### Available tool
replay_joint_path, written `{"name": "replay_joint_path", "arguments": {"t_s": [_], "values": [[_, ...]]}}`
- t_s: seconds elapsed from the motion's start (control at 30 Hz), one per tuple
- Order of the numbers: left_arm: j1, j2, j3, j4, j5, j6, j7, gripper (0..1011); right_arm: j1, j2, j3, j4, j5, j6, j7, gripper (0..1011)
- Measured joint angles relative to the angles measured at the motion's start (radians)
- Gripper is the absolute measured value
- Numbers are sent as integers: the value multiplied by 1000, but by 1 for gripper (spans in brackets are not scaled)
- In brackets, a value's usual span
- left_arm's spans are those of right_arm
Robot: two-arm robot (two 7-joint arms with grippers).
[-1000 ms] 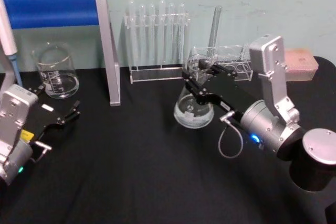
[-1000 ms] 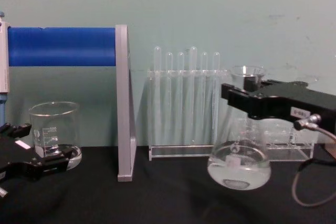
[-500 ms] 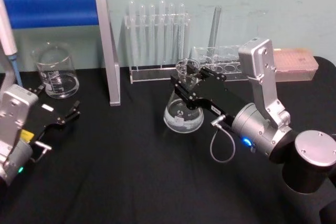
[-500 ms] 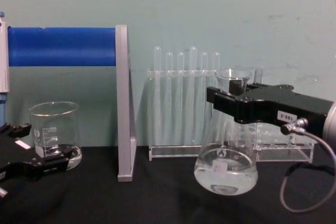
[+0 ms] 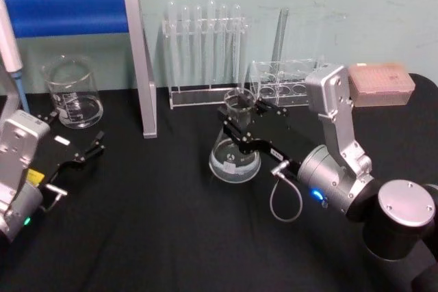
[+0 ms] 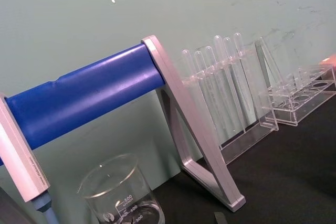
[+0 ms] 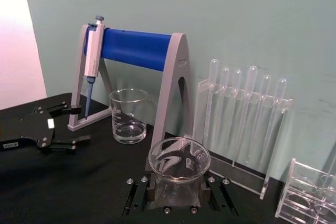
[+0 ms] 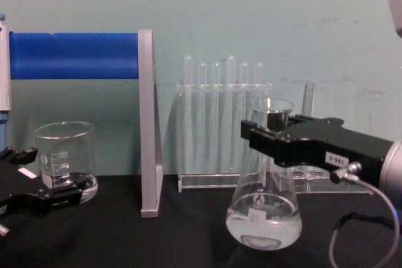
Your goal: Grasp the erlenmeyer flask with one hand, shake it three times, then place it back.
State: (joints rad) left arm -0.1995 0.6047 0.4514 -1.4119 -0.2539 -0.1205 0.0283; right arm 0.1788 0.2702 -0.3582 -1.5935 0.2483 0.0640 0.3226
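A clear glass conical flask with a little liquid hangs upright in front of the clear plastic test-tube rack. It seems to sit just above the black surface, though contact is hard to judge. The right black claw is clenched on its neck, the silver-grey arm reaching in level from the right of the rack. The shaking looks over; next comes a gentle set-down. The left black claw rests released, far left of the rack.

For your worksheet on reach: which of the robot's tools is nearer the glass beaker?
Left. The left tool sits just in front of the beaker; the right tool grips the erlenmeyer flask far across the table.
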Motion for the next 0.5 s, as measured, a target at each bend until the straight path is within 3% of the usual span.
{"name": "replay_joint_path", "arguments": {"t_s": [0.5], "values": [[0, 0, 0, 0, 0, 0, 0, 1001, -3, -4, -21, 68, -6, -88, 28, 449]]}}
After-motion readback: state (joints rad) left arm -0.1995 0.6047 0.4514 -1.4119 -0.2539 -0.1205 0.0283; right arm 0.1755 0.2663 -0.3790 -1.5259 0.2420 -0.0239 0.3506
